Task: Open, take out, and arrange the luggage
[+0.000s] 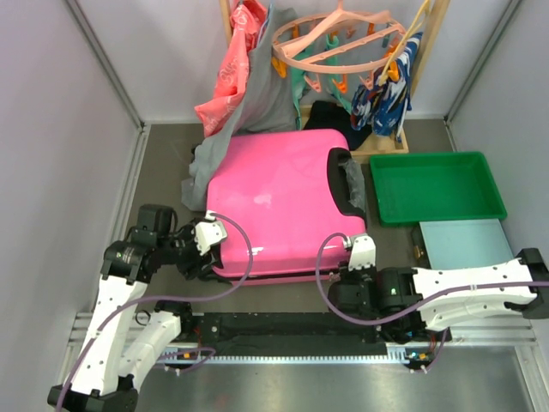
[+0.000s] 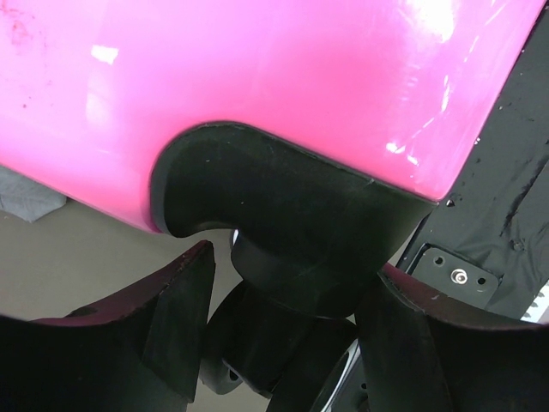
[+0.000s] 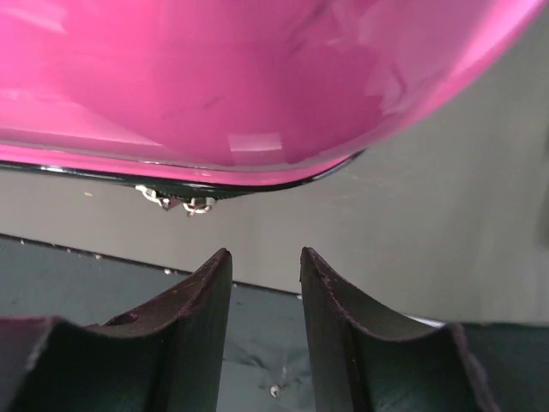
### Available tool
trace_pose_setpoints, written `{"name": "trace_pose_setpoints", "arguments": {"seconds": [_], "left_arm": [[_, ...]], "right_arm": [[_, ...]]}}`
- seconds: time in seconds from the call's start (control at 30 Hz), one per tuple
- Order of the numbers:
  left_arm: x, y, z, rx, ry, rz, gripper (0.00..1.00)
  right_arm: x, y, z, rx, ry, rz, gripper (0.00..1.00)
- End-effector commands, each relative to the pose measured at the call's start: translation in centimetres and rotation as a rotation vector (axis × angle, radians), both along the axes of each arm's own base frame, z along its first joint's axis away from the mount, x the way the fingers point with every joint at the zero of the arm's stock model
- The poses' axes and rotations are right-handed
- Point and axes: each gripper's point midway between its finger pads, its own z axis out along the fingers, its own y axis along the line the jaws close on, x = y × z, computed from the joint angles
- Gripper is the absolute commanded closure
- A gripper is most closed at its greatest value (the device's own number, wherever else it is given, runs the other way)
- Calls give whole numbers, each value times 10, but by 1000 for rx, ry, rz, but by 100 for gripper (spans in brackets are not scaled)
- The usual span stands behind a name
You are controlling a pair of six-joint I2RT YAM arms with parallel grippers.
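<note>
— Where's the luggage (image 1: 283,202)?
— Closed, flat on the table (image 1: 163,163); the left gripper (image 2: 292,262) stands wide astride its wheel (image 2: 274,326), grip unclear.
— And the right gripper (image 3: 266,257)?
— Narrow, holding nothing, just under the zip pulls (image 3: 176,202).

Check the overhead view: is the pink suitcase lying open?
No, the suitcase lies shut, with its glossy pink shell facing up.

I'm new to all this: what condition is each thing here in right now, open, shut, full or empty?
Suitcase: closed, lying flat.
Green tray: empty.
Teal box: looks shut.
Clothes: hanging at the back.
Left gripper: open, fingers either side of a suitcase wheel.
Right gripper: slightly open, empty, near the zipper pulls.
</note>
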Motion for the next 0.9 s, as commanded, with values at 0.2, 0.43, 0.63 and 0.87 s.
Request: {"name": "trace_pose_setpoints", "arguments": {"seconds": [0.2, 0.43, 0.63, 0.87], "left_arm": [[46, -11, 55, -114, -207, 62, 100], [44, -12, 56, -112, -208, 48, 100], [44, -13, 56, -119, -204, 43, 100], [40, -14, 56, -120, -199, 30, 100]], "right_arm": [[12, 45, 12, 138, -88, -35, 62], [22, 28, 16, 102, -138, -149, 62], [31, 33, 12, 54, -124, -150, 63], [37, 30, 15, 52, -146, -176, 70]]}}
